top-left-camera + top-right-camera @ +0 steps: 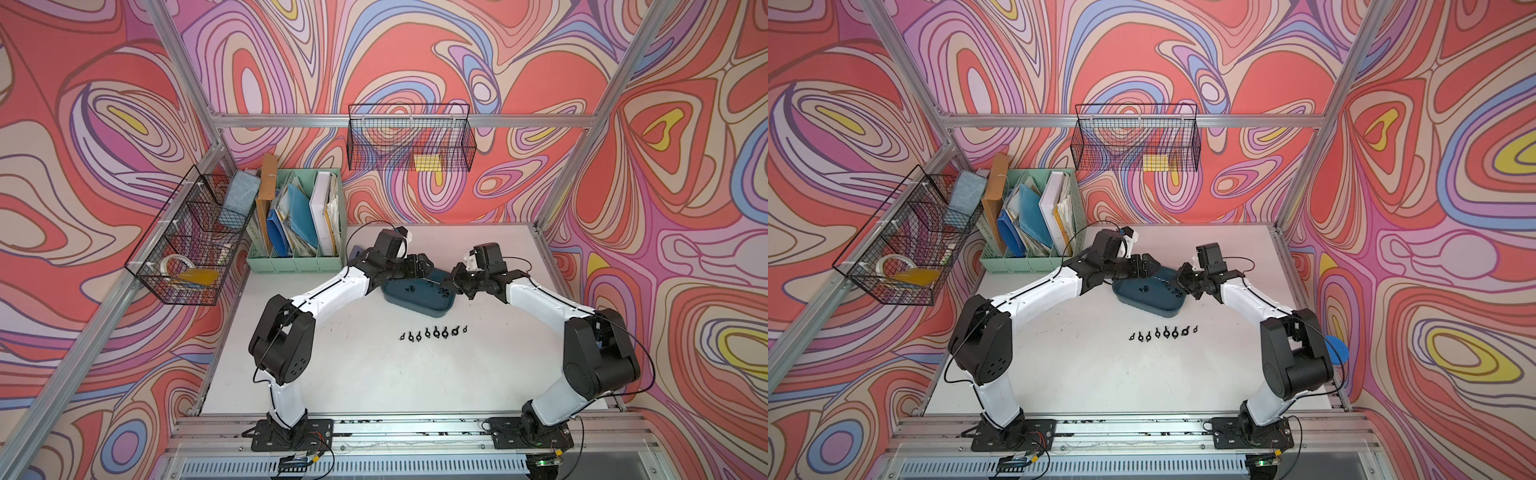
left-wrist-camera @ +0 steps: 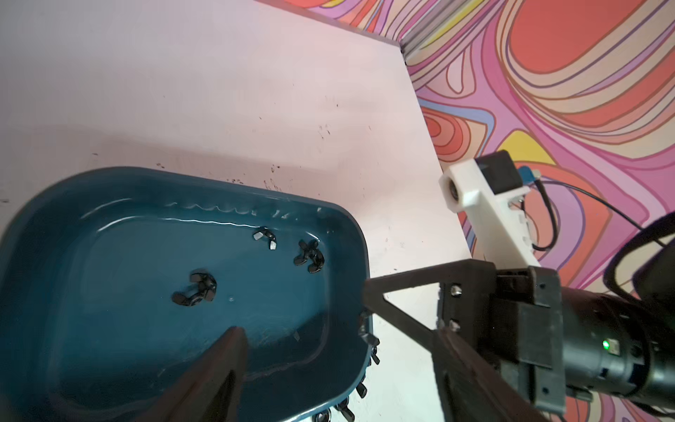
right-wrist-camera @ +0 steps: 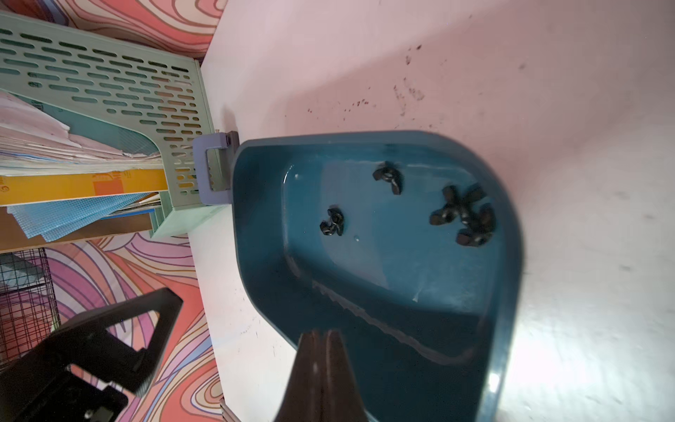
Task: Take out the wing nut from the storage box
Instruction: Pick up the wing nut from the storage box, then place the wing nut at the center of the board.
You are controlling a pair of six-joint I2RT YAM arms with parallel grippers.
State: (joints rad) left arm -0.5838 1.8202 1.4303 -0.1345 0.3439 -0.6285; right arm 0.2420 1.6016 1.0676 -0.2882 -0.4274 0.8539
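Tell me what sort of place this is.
Most likely a robot lab cell, not a real office: aluminium frame hung with swirl-printed backdrop, left arm and right arm bolted to a rail by a white table, mint file organiser as prop.

Both arms reach forward with bent elbows, wrists turned inward toward each other. The left gripper (image 2: 334, 330) has its jaws spread wide. The right gripper (image 3: 321, 338) is closed, its tips pressed together.

Wing nuts (image 1: 432, 332) in a row on the table (image 1: 374, 374): eight. Storage box (image 1: 415, 306): one. The wing nuts inside it (image 3: 389, 177) overlap, count uncertain.
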